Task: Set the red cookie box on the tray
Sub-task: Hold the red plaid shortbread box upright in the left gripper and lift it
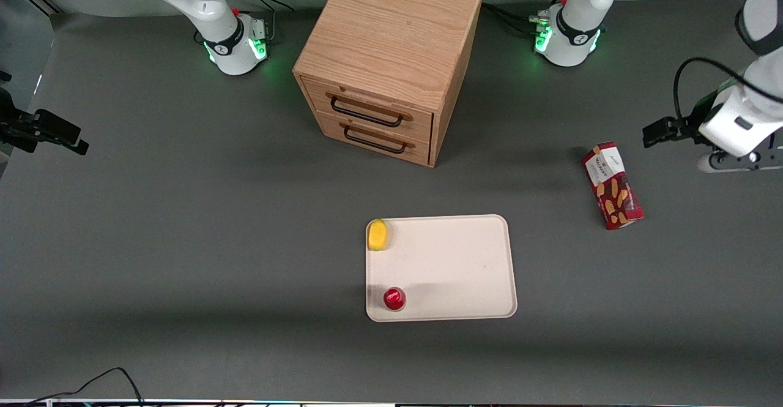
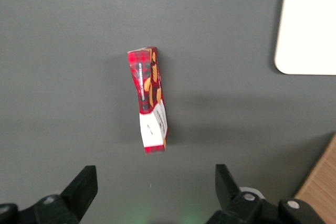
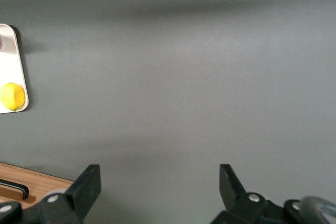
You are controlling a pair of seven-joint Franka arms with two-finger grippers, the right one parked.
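The red cookie box (image 1: 612, 185) lies flat on the grey table toward the working arm's end, with its white label end pointing toward the arm bases. The cream tray (image 1: 465, 260) lies nearer the front camera, toward the table's middle. The left arm's hand (image 1: 737, 128) hovers above the table beside the box, farther out toward the working arm's end. In the left wrist view the gripper (image 2: 156, 182) is open with nothing between its fingers. The box (image 2: 150, 99) lies on the table ahead of the fingertips, apart from them. A corner of the tray (image 2: 310, 24) shows there too.
A yellow lemon (image 1: 378, 234) and a small red cup (image 1: 394, 298) sit on the tray along the edge toward the parked arm. The wooden drawer cabinet (image 1: 391, 58) stands farther from the front camera than the tray, drawers shut.
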